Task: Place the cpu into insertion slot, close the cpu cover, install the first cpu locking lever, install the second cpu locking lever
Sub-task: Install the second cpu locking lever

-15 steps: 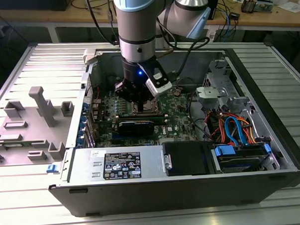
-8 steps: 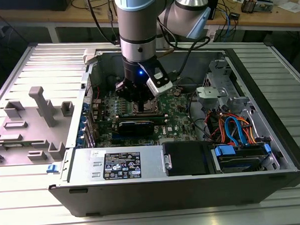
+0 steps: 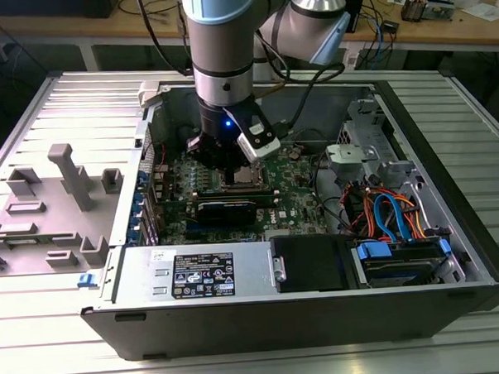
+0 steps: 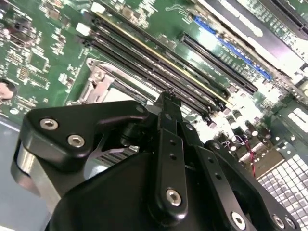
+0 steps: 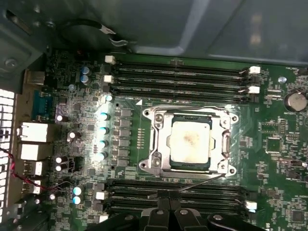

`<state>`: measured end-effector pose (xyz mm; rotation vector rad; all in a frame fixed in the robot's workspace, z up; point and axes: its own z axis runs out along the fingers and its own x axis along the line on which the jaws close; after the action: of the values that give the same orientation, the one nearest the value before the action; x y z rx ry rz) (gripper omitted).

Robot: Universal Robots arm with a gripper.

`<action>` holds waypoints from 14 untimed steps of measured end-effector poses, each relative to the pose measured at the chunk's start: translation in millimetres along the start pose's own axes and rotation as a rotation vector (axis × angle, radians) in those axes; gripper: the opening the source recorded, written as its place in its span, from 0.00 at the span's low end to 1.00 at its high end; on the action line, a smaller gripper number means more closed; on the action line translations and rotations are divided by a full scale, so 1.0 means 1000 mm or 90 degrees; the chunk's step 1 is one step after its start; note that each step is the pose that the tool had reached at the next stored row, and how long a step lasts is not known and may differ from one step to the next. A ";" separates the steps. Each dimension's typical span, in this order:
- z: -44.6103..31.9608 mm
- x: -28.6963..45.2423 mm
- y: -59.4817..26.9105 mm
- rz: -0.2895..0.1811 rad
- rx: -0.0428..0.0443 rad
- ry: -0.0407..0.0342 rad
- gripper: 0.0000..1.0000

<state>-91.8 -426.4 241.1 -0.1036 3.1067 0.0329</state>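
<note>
Below our hand (image 5: 166,211), just beside its black fingertips, we see the cpu (image 5: 190,140) lying flat in the insertion slot (image 5: 163,166) on the green board, between banks of long black memory slots (image 5: 178,77). Our fingertips sit pressed together, holding nothing. The chip's silver-grey top carries a faint brownish smudge. The cpu cover (image 5: 225,139) frames it, closed down. A thin locking lever (image 5: 199,181) angles beside the socket. Print on the board is too small to tell.

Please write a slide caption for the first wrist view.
Gripper hovers beside the cpu seated under its closed cpu cover.
</note>
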 end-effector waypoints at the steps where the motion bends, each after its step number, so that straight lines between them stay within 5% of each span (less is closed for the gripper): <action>1: 0.0013 0.0005 0.0000 0.000 -0.0008 0.0000 0.11; 6: 0.0059 0.0031 -0.0008 0.001 -0.0296 -0.0020 0.11; 14: 0.0071 0.0037 -0.0056 0.001 -0.0329 -0.0022 0.11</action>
<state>-94.9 -432.1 233.7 -0.1021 3.1031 0.1135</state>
